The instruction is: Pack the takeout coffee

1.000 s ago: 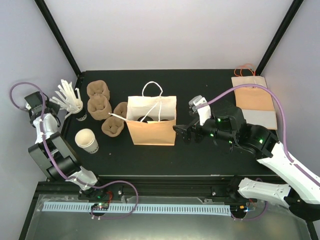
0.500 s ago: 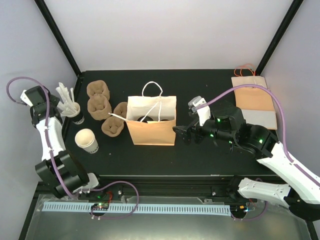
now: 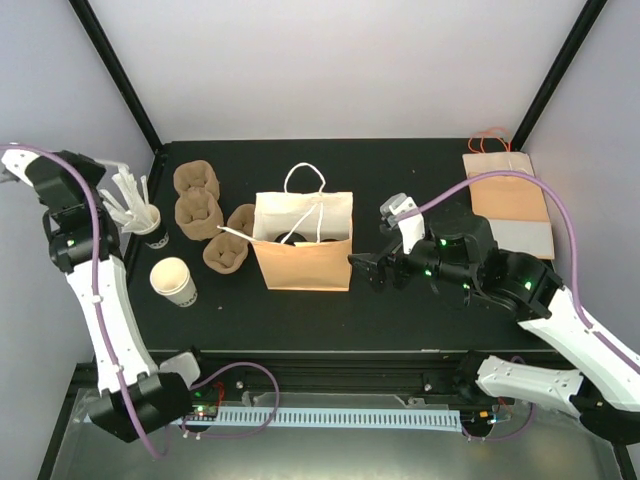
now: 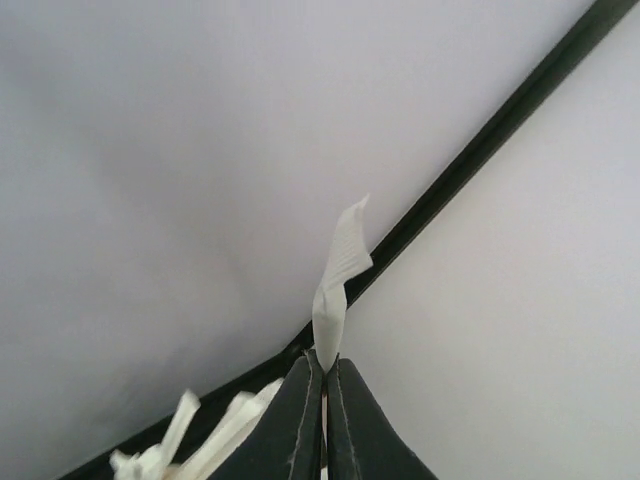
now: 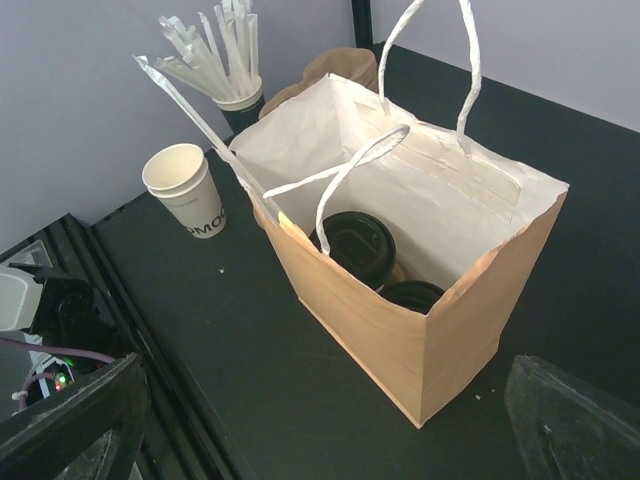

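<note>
The brown paper bag [image 3: 302,265] stands open mid-table and shows in the right wrist view [image 5: 400,340]. Two takeout coffees with black lids stand inside it, one [image 5: 358,245] nearer the middle and one [image 5: 412,295] beside it; from above only a dark lid [image 3: 295,238] shows. A white stirrer [image 5: 200,120] leans out of the bag's left corner. My right gripper [image 3: 365,268] is open and empty just right of the bag, at its side [image 5: 320,440]. My left gripper [image 3: 100,172] is raised above the stirrer cup [image 3: 152,225], shut [image 4: 325,375] on a white stirrer [image 4: 335,300].
A stack of lidless white cups [image 3: 172,282] stands front left. Brown pulp cup carriers [image 3: 197,210] lie between the stirrer cup and the bag. Flat paper bags [image 3: 510,200] lie at the back right. Black frame posts rise at both back corners.
My left arm has swung up and to the left, lifting a stirrer away from the stirrer cup. My right arm has hardly moved.
</note>
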Controlling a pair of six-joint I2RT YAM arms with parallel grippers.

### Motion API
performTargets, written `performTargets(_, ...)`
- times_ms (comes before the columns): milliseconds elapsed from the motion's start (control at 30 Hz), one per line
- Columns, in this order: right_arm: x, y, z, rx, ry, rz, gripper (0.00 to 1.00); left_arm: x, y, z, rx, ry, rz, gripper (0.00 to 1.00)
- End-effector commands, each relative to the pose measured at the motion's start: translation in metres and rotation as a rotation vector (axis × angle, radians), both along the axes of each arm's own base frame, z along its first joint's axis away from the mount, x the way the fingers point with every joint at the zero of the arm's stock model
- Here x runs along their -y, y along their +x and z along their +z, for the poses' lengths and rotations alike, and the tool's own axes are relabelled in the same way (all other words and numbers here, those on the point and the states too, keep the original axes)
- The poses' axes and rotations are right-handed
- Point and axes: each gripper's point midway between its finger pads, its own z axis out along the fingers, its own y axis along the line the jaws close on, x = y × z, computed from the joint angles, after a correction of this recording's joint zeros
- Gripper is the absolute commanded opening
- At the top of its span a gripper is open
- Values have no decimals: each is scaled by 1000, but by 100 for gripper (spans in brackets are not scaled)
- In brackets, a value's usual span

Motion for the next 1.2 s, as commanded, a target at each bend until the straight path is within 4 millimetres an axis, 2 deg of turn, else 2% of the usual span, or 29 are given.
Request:
performTargets(0, 7, -3, 5, 26, 1, -3, 100, 37, -27, 73, 121, 71, -102, 4)
performTargets(100, 15, 6, 5, 41, -23, -66, 100, 92, -24, 88, 192, -5, -377, 3)
performTargets(167, 26, 17, 2, 47, -62, -151, 100, 138, -27, 92, 226, -66, -592, 3)
performTargets(267, 44, 34, -3, 64, -121, -277, 100, 199, -48, 94, 254, -123, -843, 2)
performTargets(400, 65, 48, 5, 65, -85, -371, 100, 245, -82, 85, 290, -150, -1024, 2)
performTargets(500, 76, 57, 8, 52, -47, -412, 100, 271, -96, 64, 270, -216, -1142, 2)
performTargets(633, 81, 58, 12, 42, -22, -415, 100, 291, -105, 38, 184, -198, -1223, 1)
performTargets(800, 86, 53, 15, 45, 6, -421, 100, 288, -97, 20, 161, -110, -1176, 2)
performTargets(933, 92, 49, 13, 46, 20, -440, 100, 286, -85, 18, 199, -63, -1150, 2)
performTargets(1167, 100, 40, 12, 48, 39, -450, 100, 281, -72, 29, 174, 102, -1109, 2)
